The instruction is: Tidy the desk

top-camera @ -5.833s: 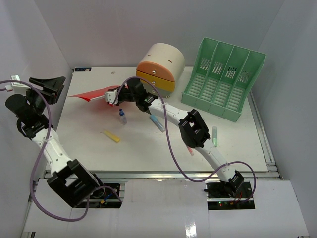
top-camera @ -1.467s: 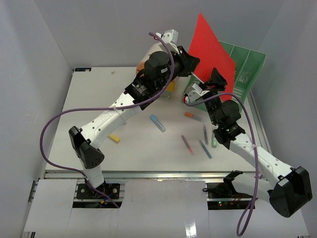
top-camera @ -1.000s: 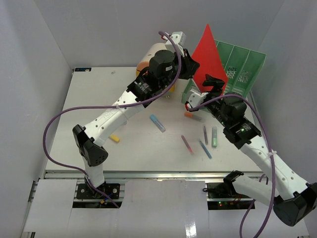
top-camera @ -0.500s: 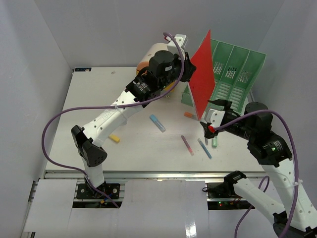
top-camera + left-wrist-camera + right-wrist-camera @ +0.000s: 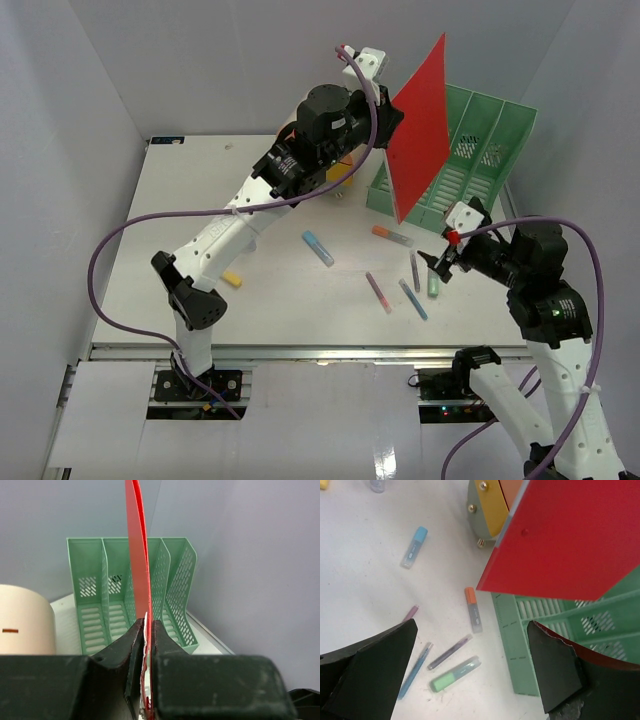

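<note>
Now I see the left gripper (image 5: 145, 626) raised high over the far part of the desk (image 5: 180, 220), and its two fingers (image 5: 131, 647) are pressed together on the left edge of a red folder (image 5: 420, 130). The folder stands nearly upright, edge-on in the left wrist view, and it rises in front of the green file rack (image 5: 480, 140). Its lowest corner hangs near the front left corner of the rack, but I cannot tell if it touches. The cream drawer unit (image 5: 25, 620) stands just beside the rack on the left. The right gripper (image 5: 452, 240) is also raised, at the right side of the desk, with its fingers (image 5: 375, 670) spread wide apart and nothing between them. The white desk surface lies below these fingers and they do not touch it. Between them, in the right wrist view, I see an orange-capped marker (image 5: 473, 609), a purple pen (image 5: 449, 651) and a green marker (image 5: 455, 674) lying flat on the desk. A blue-capped marker (image 5: 318, 248) lies further left, well apart from both grippers.
</note>
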### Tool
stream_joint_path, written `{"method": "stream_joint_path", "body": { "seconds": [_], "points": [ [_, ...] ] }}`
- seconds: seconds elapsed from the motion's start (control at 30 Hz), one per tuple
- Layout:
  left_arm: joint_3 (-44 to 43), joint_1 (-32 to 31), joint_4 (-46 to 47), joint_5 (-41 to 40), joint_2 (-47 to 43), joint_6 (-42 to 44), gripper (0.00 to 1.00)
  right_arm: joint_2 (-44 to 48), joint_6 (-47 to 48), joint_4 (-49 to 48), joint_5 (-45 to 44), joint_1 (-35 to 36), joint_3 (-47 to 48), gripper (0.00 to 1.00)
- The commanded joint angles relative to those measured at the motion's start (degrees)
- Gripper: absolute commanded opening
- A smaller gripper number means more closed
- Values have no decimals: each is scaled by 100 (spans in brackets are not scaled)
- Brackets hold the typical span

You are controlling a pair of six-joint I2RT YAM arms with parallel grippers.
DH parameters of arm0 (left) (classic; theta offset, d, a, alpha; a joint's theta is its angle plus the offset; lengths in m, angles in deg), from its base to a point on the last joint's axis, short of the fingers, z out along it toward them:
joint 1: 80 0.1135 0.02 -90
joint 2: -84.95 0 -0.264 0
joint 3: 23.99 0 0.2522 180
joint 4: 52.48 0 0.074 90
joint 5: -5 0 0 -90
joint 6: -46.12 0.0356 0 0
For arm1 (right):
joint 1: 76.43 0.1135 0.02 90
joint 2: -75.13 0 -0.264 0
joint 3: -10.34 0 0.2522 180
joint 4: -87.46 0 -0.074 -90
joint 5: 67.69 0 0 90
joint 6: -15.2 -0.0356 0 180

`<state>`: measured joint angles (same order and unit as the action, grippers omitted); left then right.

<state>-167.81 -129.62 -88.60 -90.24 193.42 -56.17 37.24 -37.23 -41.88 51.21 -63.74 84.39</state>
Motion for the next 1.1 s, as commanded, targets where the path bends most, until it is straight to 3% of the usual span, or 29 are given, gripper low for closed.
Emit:
{"method": "stream_joint_path", "body": {
  "seconds": [0.0, 0.07, 0.33, 0.73, 1.07],
  "points": [
    [-391, 22, 311, -50, 143, 350, 0, -196, -1041, -360, -297, -369, -145, 61],
    [-383, 14, 387, -40, 213, 417, 0, -318, -1644, -599, -722, -593, -191, 35],
    [-219, 14, 1248, -205, 511, 619, 0, -357, -2664, -1283, -777, -1654, -482, 34],
    [-521, 18, 1633, -339, 934, 901, 0, 40, -3320, -2799, -60, -3062, -2106, 34],
    [-500, 3, 2478, -171, 1445, 914, 0, 367, -3382, -3353, 179, -3380, -2747, 34]
  ]
}}
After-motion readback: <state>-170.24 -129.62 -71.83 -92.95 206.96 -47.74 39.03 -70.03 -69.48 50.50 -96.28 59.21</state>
